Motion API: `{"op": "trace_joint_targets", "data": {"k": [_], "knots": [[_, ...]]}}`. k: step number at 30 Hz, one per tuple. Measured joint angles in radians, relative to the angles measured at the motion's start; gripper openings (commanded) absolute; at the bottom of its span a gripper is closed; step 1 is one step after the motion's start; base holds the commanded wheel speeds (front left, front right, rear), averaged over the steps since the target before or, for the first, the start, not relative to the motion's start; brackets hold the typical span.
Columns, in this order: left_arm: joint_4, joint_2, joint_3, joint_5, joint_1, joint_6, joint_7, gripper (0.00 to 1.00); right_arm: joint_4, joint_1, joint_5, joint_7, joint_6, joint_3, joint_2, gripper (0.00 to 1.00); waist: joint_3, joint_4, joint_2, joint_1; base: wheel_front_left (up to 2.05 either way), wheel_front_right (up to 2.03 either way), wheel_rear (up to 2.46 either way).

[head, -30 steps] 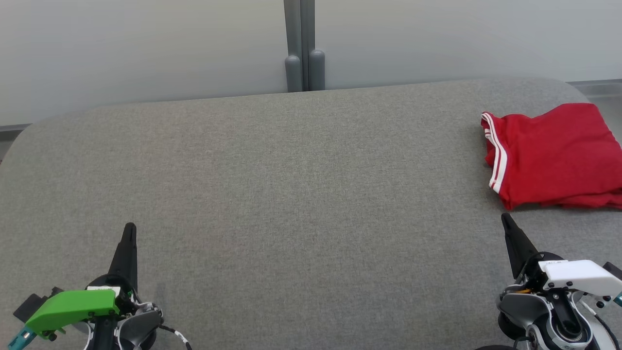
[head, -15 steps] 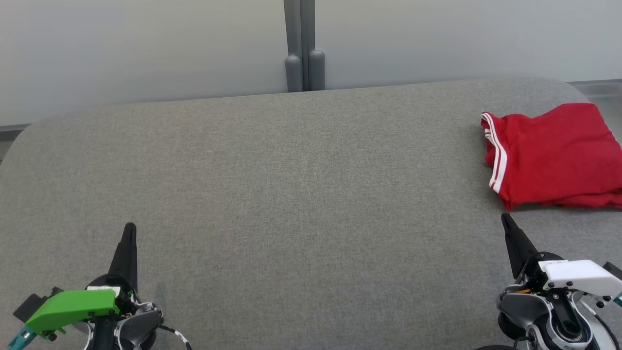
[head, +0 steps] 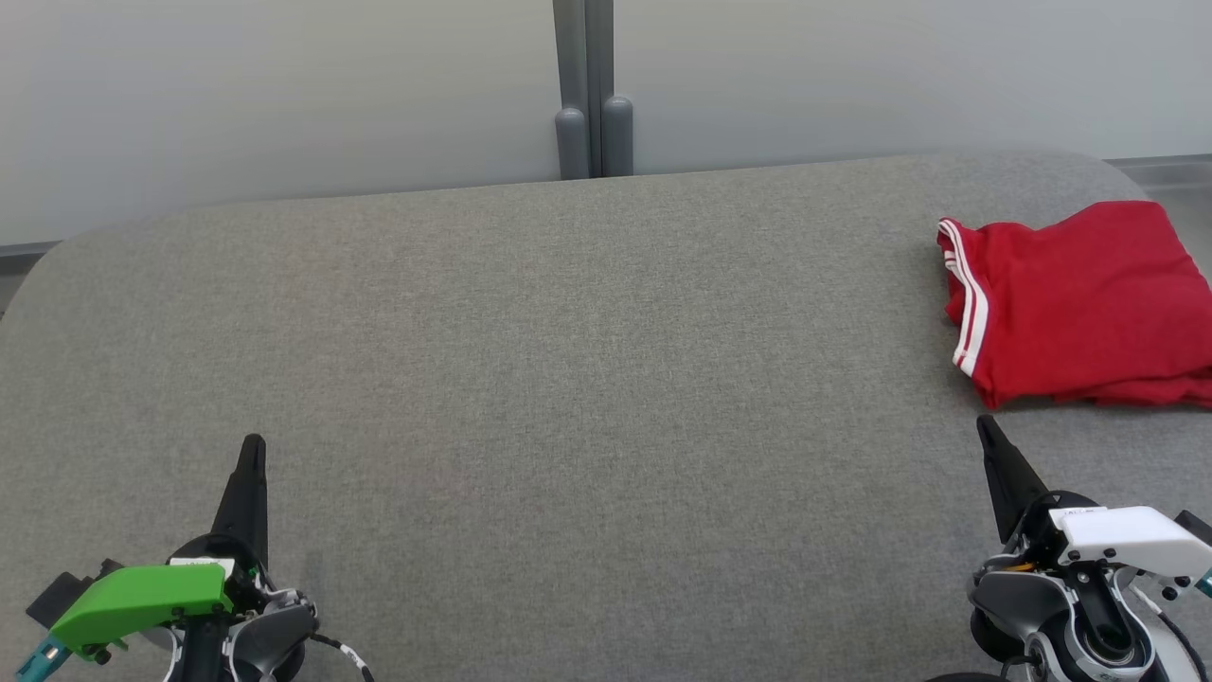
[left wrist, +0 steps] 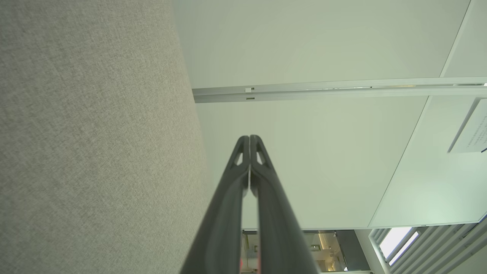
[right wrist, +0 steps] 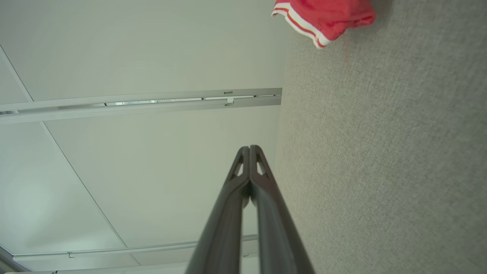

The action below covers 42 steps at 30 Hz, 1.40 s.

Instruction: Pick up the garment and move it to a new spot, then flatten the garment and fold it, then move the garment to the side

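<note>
The garment (head: pixel 1079 303) is red with white stripes along one edge and lies folded at the far right of the grey table (head: pixel 568 379); the picture's right edge cuts it off. Its striped corner (right wrist: pixel 323 19) appears at the top of the right wrist view. My right gripper (head: pixel 985 426) is shut and empty, its tip just in front of the garment's near left corner, apart from it. At the lower left my left gripper (head: pixel 253 443) is also shut and empty, far from the garment. Both wrist views show the fingertips pressed together (left wrist: pixel 250 137) (right wrist: pixel 250 147).
A pale wall stands behind the table, with a grey double post (head: pixel 592 90) at its middle. The table's far edge is rounded at both corners. Grey felt covers the whole surface between the two grippers.
</note>
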Motion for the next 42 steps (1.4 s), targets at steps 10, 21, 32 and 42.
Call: {"op": "trace_joint_targets", "data": {"k": [10, 21, 32, 42], "knots": [[0.0, 0.0, 0.0, 0.0, 0.0, 0.0, 0.0, 0.0, 0.0, 0.0, 0.0, 0.0, 0.0, 0.0, 0.0, 0.0, 0.0, 0.0, 0.0, 0.0, 0.0, 0.0, 0.0], [0.0, 0.0, 0.0, 0.0, 0.0, 0.0, 0.0, 0.0, 0.0, 0.0, 0.0, 0.0, 0.0, 0.0, 0.0, 0.0, 0.0, 0.0, 0.0, 0.0, 0.0, 0.0, 0.0], [0.0, 0.0, 0.0, 0.0, 0.0, 0.0, 0.0, 0.0, 0.0, 0.0, 0.0, 0.0, 0.0, 0.0, 0.0, 0.0, 0.0, 0.0, 0.0, 0.0, 0.0, 0.0, 0.0], [0.0, 0.0, 0.0, 0.0, 0.0, 0.0, 0.0, 0.0, 0.0, 0.0, 0.0, 0.0, 0.0, 0.0, 0.0, 0.0, 0.0, 0.0, 0.0, 0.0, 0.0, 0.0, 0.0]]}}
